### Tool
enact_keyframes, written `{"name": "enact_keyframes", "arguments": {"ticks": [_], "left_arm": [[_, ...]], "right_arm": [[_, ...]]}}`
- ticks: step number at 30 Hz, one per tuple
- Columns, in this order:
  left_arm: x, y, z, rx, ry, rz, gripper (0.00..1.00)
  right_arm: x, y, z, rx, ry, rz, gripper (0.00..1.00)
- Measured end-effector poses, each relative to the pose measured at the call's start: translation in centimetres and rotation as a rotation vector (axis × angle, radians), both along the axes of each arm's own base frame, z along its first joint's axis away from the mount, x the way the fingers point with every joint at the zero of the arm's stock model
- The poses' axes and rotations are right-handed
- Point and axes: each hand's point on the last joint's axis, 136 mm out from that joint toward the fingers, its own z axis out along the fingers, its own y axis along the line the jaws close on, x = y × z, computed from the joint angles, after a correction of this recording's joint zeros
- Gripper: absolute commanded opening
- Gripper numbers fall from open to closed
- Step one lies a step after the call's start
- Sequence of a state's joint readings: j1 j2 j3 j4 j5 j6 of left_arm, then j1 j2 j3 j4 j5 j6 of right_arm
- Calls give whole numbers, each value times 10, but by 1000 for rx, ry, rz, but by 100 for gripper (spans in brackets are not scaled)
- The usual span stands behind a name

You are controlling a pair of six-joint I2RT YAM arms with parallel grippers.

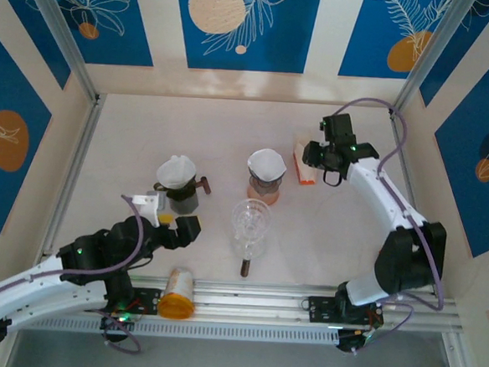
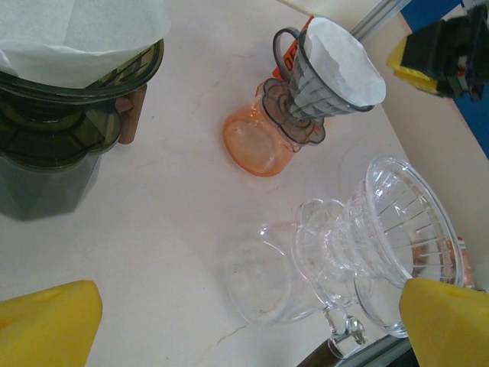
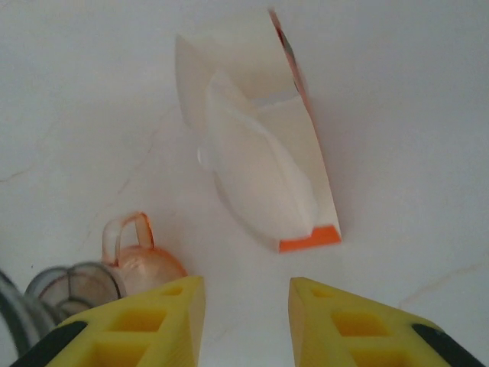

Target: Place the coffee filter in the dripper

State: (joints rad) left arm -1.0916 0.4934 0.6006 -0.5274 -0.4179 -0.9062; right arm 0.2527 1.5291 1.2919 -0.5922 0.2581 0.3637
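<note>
Filters [image 3: 260, 180] fill the carton [image 3: 221, 69] under the parted right pincer [image 3: 246, 294], plain from its wrist.

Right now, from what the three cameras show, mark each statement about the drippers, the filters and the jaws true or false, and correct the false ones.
1. The clear glass dripper holds a paper filter. False: it is empty.
2. The grey ribbed dripper on the orange carafe has a white paper filter in it. True.
3. The right jaws grip a filter. False: they stand apart with nothing between them, near the orange-and-white filter box.
4. The left jaws stand wide open. True.
5. The dark dripper lies tipped on its side. False: it stands upright, with a filter in it.
</note>
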Motion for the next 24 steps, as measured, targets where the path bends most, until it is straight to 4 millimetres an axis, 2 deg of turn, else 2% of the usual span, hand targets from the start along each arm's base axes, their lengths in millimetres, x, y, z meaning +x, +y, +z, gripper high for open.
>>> {"name": "enact_keyframes", "arguments": {"ticks": [4,10,14,24], "left_arm": [[1,-5,-3,12,10,-6,100],[3,-10,-14,69,25,-18,100],[5,-12,-14,81,24,-22,100],[5,-14,-10,73,20,-22,100]], "right_arm": [[26,7,-4,-41,-12,55,33],[45,10,-21,-101,6,105,32],[58,12,-32,-150,16,118,31],[68,6,-55,-230,55,118,32]]}}
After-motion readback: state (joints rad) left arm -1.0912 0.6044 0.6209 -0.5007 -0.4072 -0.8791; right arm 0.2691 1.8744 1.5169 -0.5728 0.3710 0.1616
